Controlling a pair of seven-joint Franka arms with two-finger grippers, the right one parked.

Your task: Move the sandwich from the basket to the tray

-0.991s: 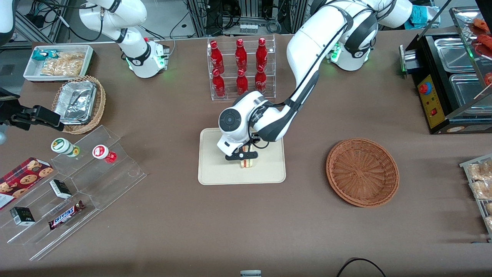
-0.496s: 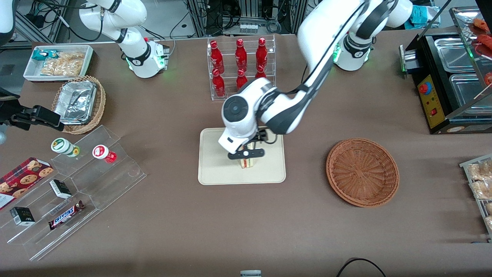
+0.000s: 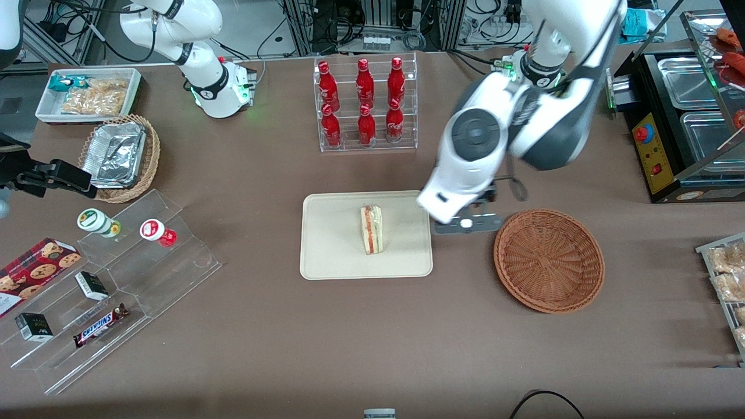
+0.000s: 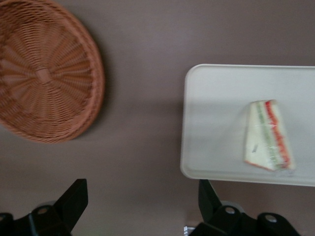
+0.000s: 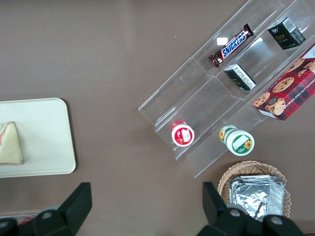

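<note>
The tray [image 5: 49, 142] holds the sandwich [image 5: 10, 145]; nearby, a clear stepped rack [image 5: 221, 93] carries a Snickers bar [image 5: 231, 45].

One sandwich [image 3: 371, 229], one tray [image 3: 332, 250], one basket [image 3: 549, 261], six red bottles [image 3: 364, 100].

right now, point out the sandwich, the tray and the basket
sandwich [image 3: 371, 229], front view, middle of the wedge
tray [image 3: 332, 244], front view, bare floor beside the sandwich
basket [image 3: 549, 261], front view, woven centre
</note>
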